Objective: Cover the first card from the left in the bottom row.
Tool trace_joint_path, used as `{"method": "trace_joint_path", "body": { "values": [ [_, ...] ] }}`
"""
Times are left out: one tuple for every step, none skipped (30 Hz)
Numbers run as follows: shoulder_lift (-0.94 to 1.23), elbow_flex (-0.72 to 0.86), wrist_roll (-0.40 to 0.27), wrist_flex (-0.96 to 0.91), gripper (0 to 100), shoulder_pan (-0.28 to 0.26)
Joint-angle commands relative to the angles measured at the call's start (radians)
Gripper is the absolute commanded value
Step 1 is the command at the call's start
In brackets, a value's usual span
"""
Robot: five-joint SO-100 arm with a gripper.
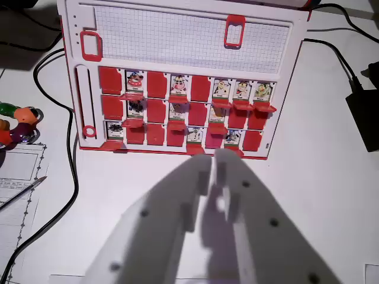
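Wrist view — gripper [212, 163] fingers pressed together, empty. Bottom-left card [115, 130] lies uncovered beyond-left of fingertips; its red flap [111, 144] — light, stiff, hinged — push its edge.

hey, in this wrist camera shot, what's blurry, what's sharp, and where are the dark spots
In the wrist view the gripper fills the lower middle, pale and out of focus; the red game board behind is sharper, though its card pictures are too small to read; the top left corner falls into shadow, and the white table has a shadow between the gripper's fingers.
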Motion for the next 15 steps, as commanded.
{"method": "trace_joint_path", "body": {
  "values": [
    [0.067,0.003,0.02,-0.032,0,-0.008],
    [0.067,0.005,0.021,-0.032,0,-0.008],
    [0.069,0.006,0.021,-0.032,0,-0.008],
    [0.069,0.009,0.023,-0.032,0,-0.008],
    [0.071,0.011,0.023,-0.032,0,-0.008],
    [0.071,0.012,0.025,-0.032,0,-0.008],
    [0.072,0.014,0.026,-0.032,0,-0.008],
    [0.072,0.017,0.026,-0.032,0,-0.008],
    [0.072,0.021,0.028,-0.032,0,-0.008],
    [0.074,0.026,0.028,-0.032,0,-0.008],
    [0.077,0.031,0.028,-0.032,0,-0.008],
    [0.077,0.035,0.029,-0.032,0,-0.008],
    [0.078,0.037,0.031,-0.032,0,-0.008],
    [0.078,0.037,0.031,-0.032,0,-0.008],
    [0.078,0.035,0.031,-0.032,0,-0.008]
  ]
}}
